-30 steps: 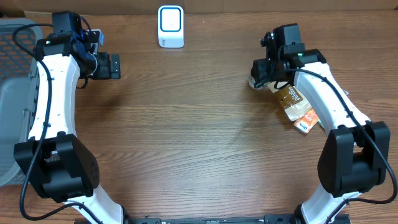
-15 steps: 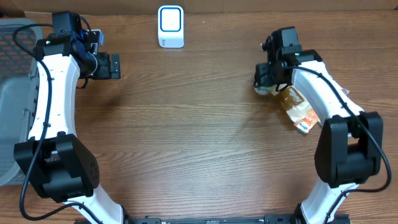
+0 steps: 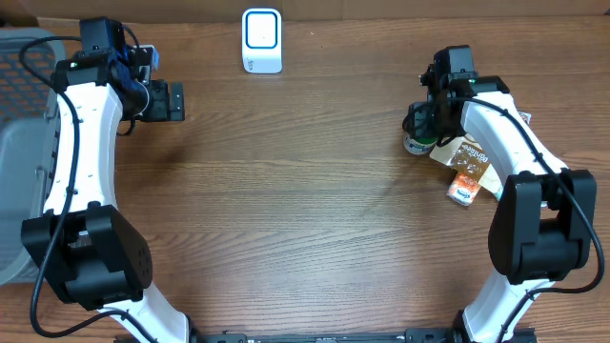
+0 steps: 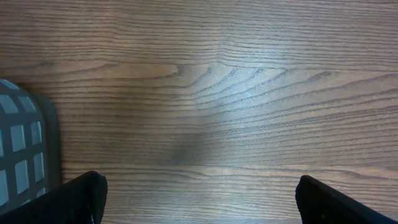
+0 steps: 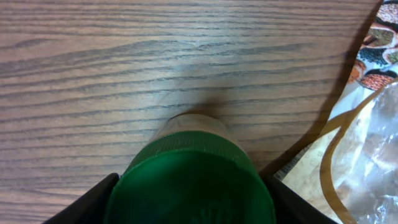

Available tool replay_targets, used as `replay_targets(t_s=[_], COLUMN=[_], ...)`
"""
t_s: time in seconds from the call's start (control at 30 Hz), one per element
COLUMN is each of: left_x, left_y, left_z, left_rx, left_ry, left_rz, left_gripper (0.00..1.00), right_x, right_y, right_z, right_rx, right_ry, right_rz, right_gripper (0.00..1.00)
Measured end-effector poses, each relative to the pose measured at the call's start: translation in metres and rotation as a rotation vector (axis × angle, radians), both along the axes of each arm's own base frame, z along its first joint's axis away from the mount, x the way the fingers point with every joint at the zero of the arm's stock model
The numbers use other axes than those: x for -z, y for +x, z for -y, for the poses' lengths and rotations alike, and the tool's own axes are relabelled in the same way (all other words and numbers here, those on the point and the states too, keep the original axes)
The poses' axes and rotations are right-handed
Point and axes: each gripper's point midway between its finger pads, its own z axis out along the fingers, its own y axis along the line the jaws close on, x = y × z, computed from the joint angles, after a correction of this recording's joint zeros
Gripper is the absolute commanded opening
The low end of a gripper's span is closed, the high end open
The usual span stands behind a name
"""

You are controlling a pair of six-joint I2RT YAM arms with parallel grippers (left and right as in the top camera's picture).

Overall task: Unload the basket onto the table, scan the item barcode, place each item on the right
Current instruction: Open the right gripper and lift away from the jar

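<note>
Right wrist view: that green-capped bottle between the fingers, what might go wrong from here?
The right gripper pinches the green-capped bottle only by its round lid, so it could slip or twist free. The snack packet lies right beside it and might get dragged along.

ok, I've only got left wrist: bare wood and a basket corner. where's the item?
Observer: Overhead shows a green-lidded jar standing on the right side of the table, next to some snack packets.
Operator: is it held?
Observer: Right wrist shows the right gripper opening around its green lid, with a finger at each side.
</note>
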Motion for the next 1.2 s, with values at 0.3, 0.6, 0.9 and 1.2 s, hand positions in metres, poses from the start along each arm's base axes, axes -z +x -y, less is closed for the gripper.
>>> replay_targets(t_s=[0.3, 0.6, 0.9, 1.2], left_x=[0.0, 0.0, 0.0, 0.0], left_y=[0.0, 0.0, 0.0, 0.0], left_z=[0.0, 0.0, 0.0, 0.0], left_rx=[0.0, 0.0, 0.0, 0.0], left_ry=[0.0, 0.0, 0.0, 0.0], left_rz=[0.0, 0.0, 0.0, 0.0], left_gripper=[1.0, 1.0, 1.0, 1.0], right_x=[-0.001, -0.07, -0.212, -0.293], right_y=[-0.007, -0.005, -0.071, -0.166], right_z=[-0.001, -0.005, -0.02, -0.049], right_rx=[0.013, 0.03, -0.019, -0.147], right_ry=[0.008, 0.045, 0.13, 0.328], right_rz=[-0.031, 0.083, 0.335, 0.493], right_gripper=[1.0, 1.0, 1.0, 1.0])
